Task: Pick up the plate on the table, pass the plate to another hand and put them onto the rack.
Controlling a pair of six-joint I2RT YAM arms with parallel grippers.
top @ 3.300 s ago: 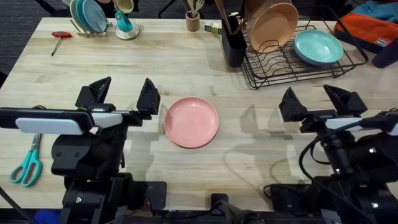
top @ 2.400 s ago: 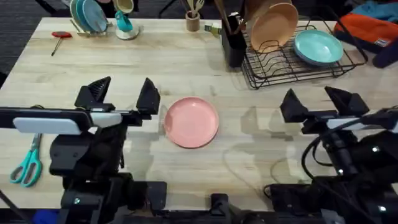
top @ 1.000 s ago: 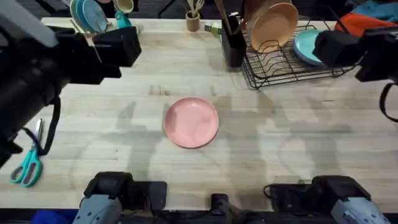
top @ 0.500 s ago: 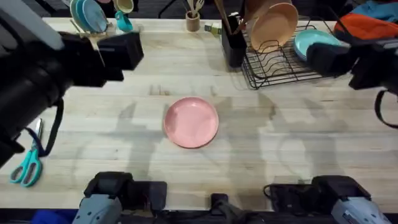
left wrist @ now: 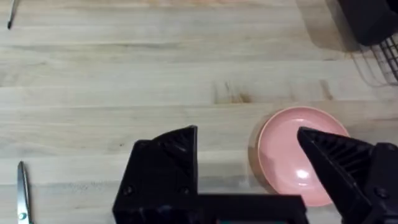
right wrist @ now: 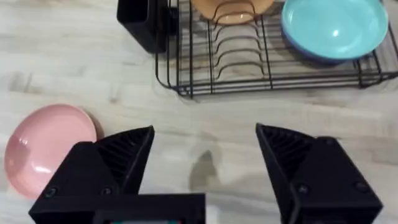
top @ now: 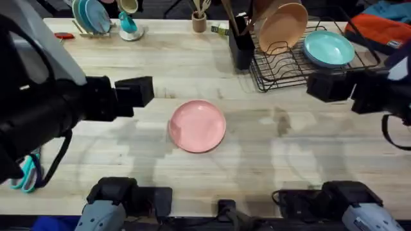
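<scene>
While pink plate (top: 197, 126) lies flat on table (top: 192, 64), left claw (left wrist: 249, 162) wide above it; right claw (right wrist: 205, 155) wide, apart.

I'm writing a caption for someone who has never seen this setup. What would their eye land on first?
First the pink plate, lying flat and alone in the middle of the table, with both grippers open and above the wood on either side of it. Next the black wire rack at the far right, with a peach plate standing in its slots and a teal plate lying on it.
</scene>
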